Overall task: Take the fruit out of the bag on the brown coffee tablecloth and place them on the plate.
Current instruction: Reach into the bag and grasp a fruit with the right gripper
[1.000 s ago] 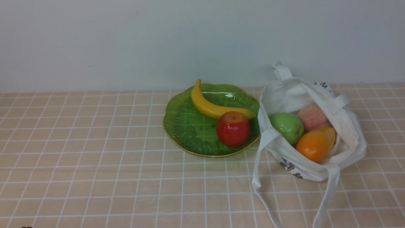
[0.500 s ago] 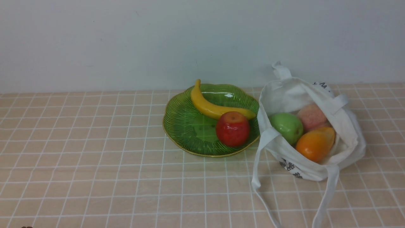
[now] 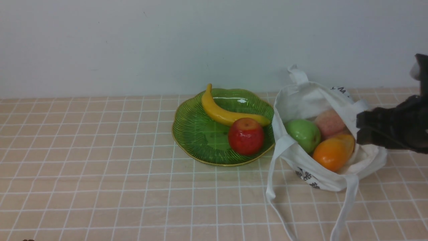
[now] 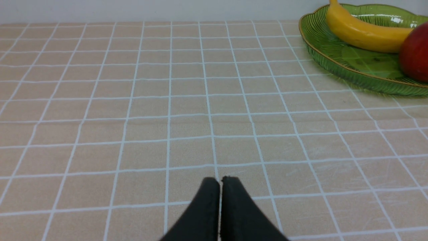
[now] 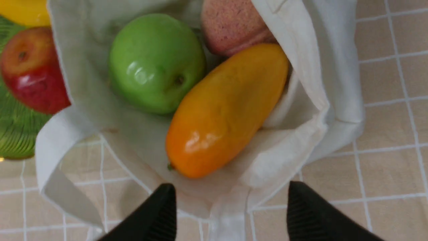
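The white bag [image 3: 307,97] lies open on the checked tablecloth [image 3: 100,160], right of the green plate [image 3: 194,134]. Inside it are a green apple [image 3: 303,134], a pinkish peach [image 3: 329,122] and an orange-yellow mango [image 3: 332,152]; all three show in the right wrist view: apple [image 5: 155,63], peach [image 5: 234,25], mango [image 5: 227,110]. My right gripper [image 5: 230,201] is open and empty, above the bag's near rim, with the mango just ahead of its tips; in the front view it [image 3: 362,132] enters from the right. My left gripper [image 4: 220,182] is shut and empty over bare cloth, left of the plate [image 4: 334,57].
A yellow banana [image 3: 227,112] and a red apple [image 3: 246,136] lie on the plate. The bag's long straps [image 3: 344,207] trail over the cloth toward the front edge. A plain pale wall stands behind the table.
My right arm has come into the front view from the right edge, over the bag. The bag and fruit have stayed in place.
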`<state>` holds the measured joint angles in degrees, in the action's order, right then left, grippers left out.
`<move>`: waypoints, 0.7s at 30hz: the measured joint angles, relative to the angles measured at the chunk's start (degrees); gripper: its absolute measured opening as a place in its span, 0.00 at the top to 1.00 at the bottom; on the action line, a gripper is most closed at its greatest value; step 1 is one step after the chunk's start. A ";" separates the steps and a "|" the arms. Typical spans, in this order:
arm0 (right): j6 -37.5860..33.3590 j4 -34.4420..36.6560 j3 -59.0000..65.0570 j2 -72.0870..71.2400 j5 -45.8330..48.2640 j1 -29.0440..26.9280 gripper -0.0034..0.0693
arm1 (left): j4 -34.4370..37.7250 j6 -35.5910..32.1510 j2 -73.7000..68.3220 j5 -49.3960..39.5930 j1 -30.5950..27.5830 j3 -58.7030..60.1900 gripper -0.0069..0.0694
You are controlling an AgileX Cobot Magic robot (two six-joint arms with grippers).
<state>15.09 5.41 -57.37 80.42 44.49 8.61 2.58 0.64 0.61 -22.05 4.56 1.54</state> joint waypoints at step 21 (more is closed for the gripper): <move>24.34 -3.79 -16.99 29.42 2.53 0.00 0.15 | 0.00 0.00 0.00 0.00 0.00 0.00 0.92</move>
<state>39.43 1.62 -74.35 109.84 47.02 8.61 2.58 0.64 0.61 -22.05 4.56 1.54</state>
